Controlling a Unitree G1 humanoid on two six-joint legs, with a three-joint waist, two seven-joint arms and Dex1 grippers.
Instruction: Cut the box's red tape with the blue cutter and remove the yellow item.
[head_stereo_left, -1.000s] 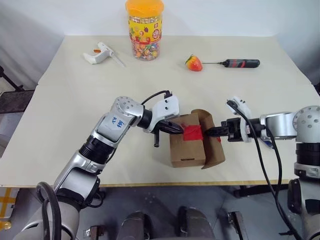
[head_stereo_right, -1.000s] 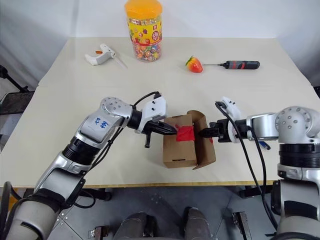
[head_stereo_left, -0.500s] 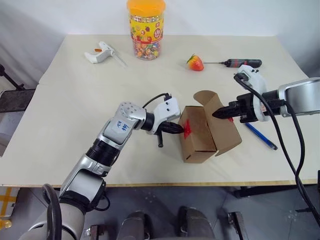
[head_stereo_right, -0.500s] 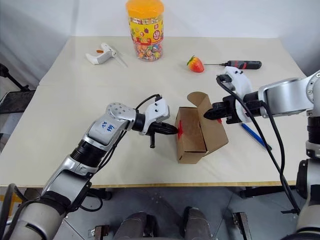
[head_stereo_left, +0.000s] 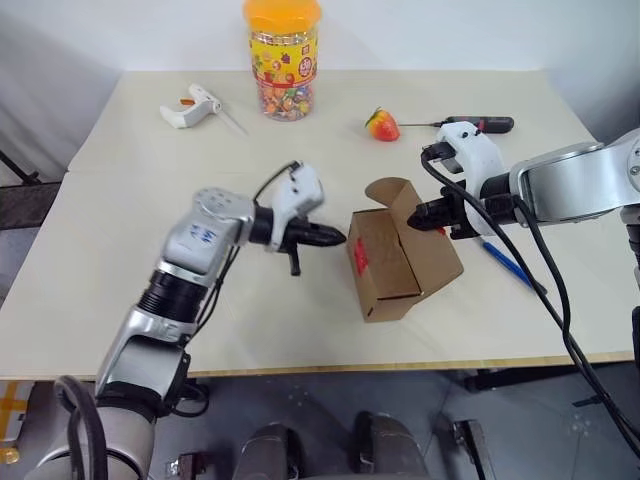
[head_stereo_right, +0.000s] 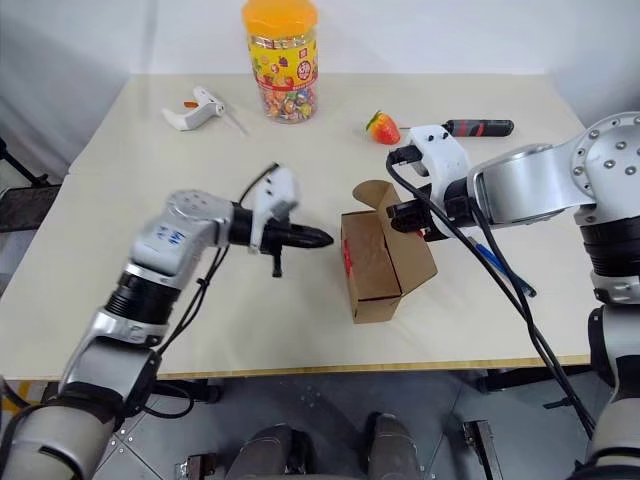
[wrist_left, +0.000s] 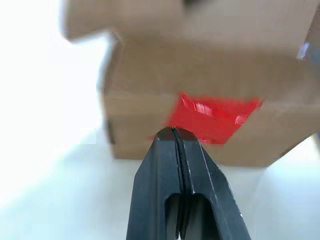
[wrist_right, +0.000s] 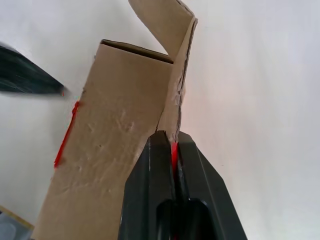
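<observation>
**Tape cut, box being opened**

Your right gripper (head_stereo_left: 412, 216) is pinched shut on the lid flap of the box (head_stereo_left: 400, 265), tipping it on the worktop (head_stereo_left: 150, 210). Left gripper (head_stereo_left: 338, 238) is closed and empty, just beside the red tape (head_stereo_left: 359, 257). The blue cutter (head_stereo_left: 510, 266) lies beside the box. Yellow item isn't visible. Next, I'd say, open wider and reach in.

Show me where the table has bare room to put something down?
Bare: the stretch between the white tool and the left end effector, and the front edge below the box. Crowded: between box, blue cutter and strawberry.
</observation>
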